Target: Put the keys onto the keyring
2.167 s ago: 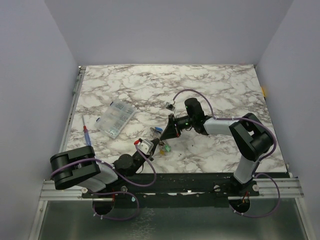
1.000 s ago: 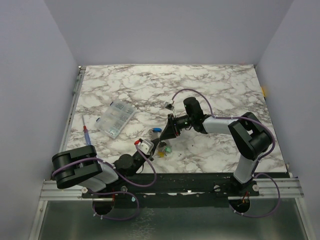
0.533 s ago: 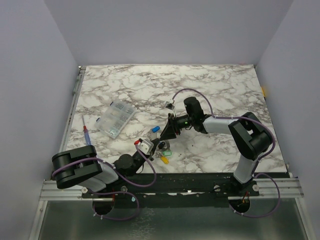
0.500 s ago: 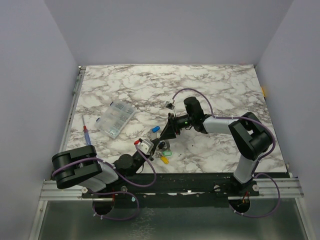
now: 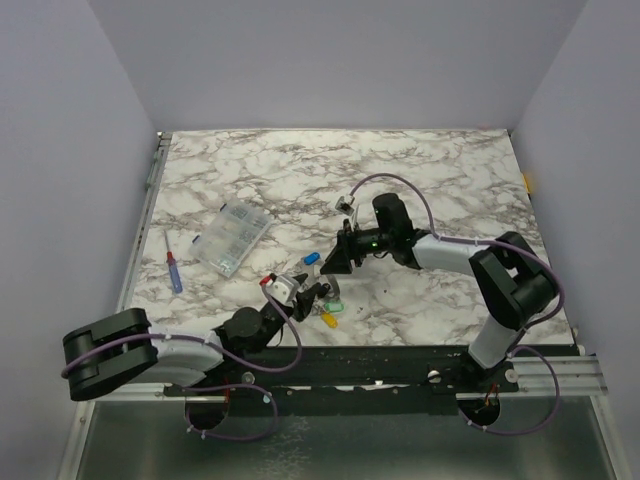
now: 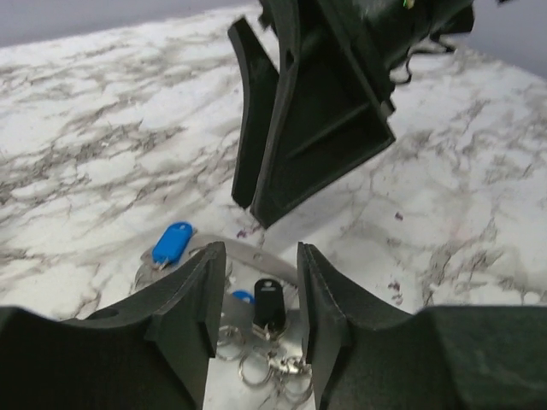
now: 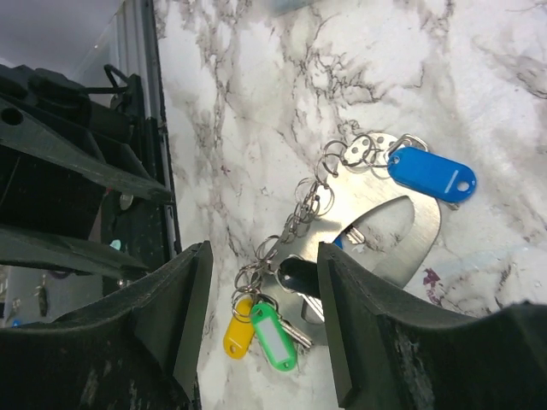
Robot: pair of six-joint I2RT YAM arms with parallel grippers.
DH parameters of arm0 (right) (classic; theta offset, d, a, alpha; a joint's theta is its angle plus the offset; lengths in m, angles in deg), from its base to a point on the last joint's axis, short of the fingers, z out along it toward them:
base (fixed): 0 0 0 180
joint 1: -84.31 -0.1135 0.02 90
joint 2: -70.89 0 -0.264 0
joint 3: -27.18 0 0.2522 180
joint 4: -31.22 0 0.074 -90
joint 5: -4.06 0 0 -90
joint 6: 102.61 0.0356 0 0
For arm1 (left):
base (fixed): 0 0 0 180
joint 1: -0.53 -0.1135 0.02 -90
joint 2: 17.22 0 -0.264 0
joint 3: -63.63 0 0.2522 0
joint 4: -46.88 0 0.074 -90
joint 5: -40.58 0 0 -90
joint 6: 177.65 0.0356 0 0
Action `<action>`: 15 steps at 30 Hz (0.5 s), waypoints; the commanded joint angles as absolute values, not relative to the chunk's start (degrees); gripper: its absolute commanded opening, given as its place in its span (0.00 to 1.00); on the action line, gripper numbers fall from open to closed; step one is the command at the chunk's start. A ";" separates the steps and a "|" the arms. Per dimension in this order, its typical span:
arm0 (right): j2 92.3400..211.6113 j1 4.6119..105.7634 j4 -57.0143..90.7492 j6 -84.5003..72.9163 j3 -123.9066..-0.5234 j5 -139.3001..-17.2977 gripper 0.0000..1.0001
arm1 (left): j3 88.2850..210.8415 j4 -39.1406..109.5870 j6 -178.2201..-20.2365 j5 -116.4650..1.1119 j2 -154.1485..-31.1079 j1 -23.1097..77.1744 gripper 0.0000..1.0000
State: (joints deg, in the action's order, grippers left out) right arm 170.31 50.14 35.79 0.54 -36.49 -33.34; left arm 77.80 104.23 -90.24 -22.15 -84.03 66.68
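Nearest the bases we see the left gripper (image 5: 316, 293), low over the white-and-grey marbled tabletop (image 5: 450, 170). Its jaws are parted with nothing between them — released. Through its gap in the left wrist view we get the black-headed key (image 6: 267, 301) and a tangle of small steel split rings (image 6: 275, 369) on the table below.

Just beyond lie the keys, all on the table. The yellow-headed key (image 7: 239, 335) and green-headed key (image 7: 273, 325) sit side by side, touching, at the near end of the ring chain. The blue-headed key (image 7: 432, 175) is at its far end. The keyring (image 7: 408, 229), a flat silvery metal oval loop, lies flat beside and partly under the chain. The black head touches its near end and the blue head is just beside its far end. Whether the chain is threaded through it we cannot tell.

The right gripper (image 7: 265, 252) hangs above this cluster, fingers spread, gripping nothing.

Further left, well apart — a clear plastic compartment box (image 5: 232, 238) and a blue-and-red screwdriver (image 5: 174, 272).
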 commanded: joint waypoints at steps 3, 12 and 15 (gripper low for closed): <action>165.51 50.13 33.45 0.61 -34.33 -46.17 0.61 | 77.13 78.46 -93.12 -21.49 -73.50 67.24 0.47; 158.12 50.13 31.18 5.49 -30.09 -58.85 0.61 | 82.11 67.31 -104.43 -20.54 -74.02 67.23 0.48; 156.50 50.13 31.22 6.93 -28.25 -59.72 0.61 | 82.70 65.80 -107.39 -21.92 -74.56 67.23 0.48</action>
State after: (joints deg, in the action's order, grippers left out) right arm 158.73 50.14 33.04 4.12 -30.76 -54.30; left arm 80.92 71.12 -100.84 -21.69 -73.76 67.03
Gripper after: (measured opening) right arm 0.608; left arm 0.479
